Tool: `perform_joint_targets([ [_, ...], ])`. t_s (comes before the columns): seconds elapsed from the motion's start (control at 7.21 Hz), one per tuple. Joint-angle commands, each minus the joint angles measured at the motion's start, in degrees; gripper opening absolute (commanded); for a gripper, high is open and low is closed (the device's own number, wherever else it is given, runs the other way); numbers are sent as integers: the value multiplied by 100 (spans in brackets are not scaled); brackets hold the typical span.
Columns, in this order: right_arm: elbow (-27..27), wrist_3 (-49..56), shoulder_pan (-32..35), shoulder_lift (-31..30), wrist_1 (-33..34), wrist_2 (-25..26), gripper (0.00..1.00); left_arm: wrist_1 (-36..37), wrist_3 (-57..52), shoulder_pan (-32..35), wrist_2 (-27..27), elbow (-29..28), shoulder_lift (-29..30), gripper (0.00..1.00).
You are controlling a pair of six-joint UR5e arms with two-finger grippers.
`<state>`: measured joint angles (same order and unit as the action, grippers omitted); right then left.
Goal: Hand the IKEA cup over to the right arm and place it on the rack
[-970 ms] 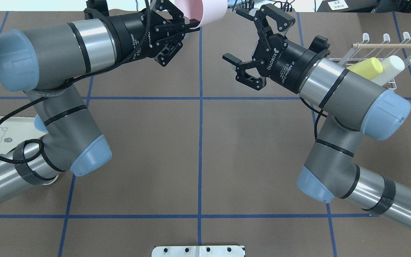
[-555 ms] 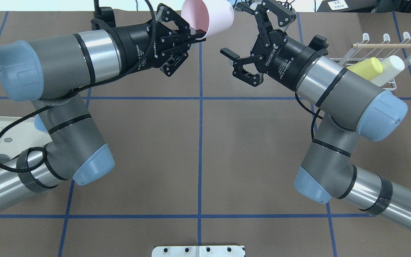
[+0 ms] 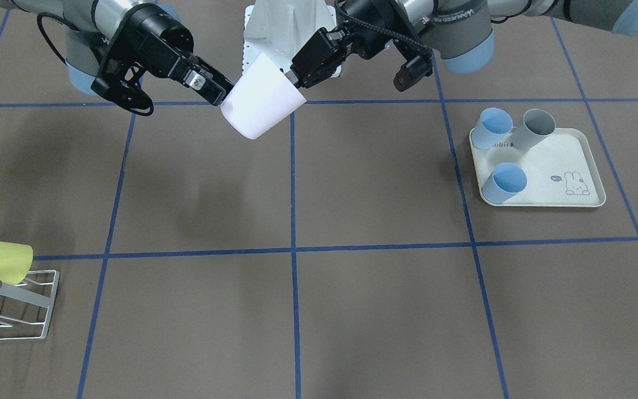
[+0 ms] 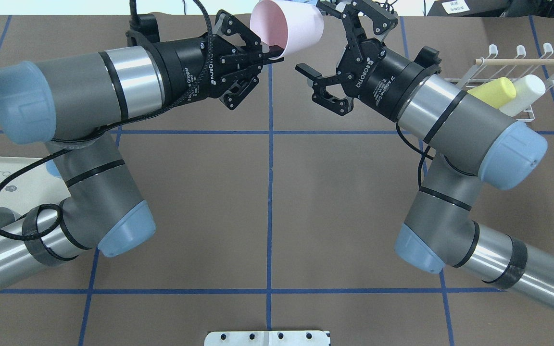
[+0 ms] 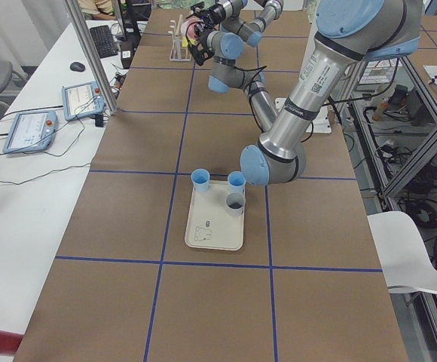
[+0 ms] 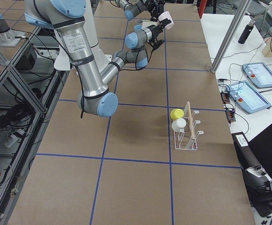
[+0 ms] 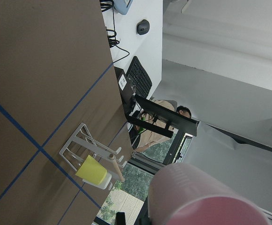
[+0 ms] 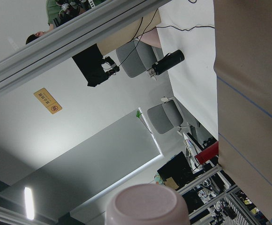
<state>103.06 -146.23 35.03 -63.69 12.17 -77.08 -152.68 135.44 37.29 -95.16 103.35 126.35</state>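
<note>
So the left gripper (image 4: 273, 48), clamped on the rim of the pink cup (image 4: 290, 29), has swung it toward the right gripper (image 4: 318, 41), jaws spread wide beside its base. Handover's basically next.

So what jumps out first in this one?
A pink cup hangs in mid-air over the far middle of the table. The left pincer pinches its rim, and the open right pincer flanks its base. Off to the robot's right, the rack carries a yellow cup and a white cup.
</note>
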Motion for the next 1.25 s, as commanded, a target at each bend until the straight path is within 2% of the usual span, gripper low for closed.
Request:
perform_joint_targets([
  [0.0,12,16,-14,-3,-21,-18,98,-166,-9,-90,-11,19,-14,0],
  [0.42,39,51,-14,6,-30,-27,97,-166,-9,-117,-20,19,-14,0],
  [0.55,56,42,-14,-3,-30,-27,85,-166,-9,-117,-20,19,-14,0],
  [0.69,56,77,-23,-12,-30,-36,60,-166,0,-117,-20,19,-14,0],
  [0.83,56,86,-23,-21,-30,-36,39,-140,-9,-117,-20,19,-23,45],
  [0.97,56,103,-23,-29,-22,-36,21,-87,-18,-117,-29,19,-23,78],
  [1.11,56,104,-23,-29,-22,-44,14,-87,-44,-117,-29,19,-32,100],
])
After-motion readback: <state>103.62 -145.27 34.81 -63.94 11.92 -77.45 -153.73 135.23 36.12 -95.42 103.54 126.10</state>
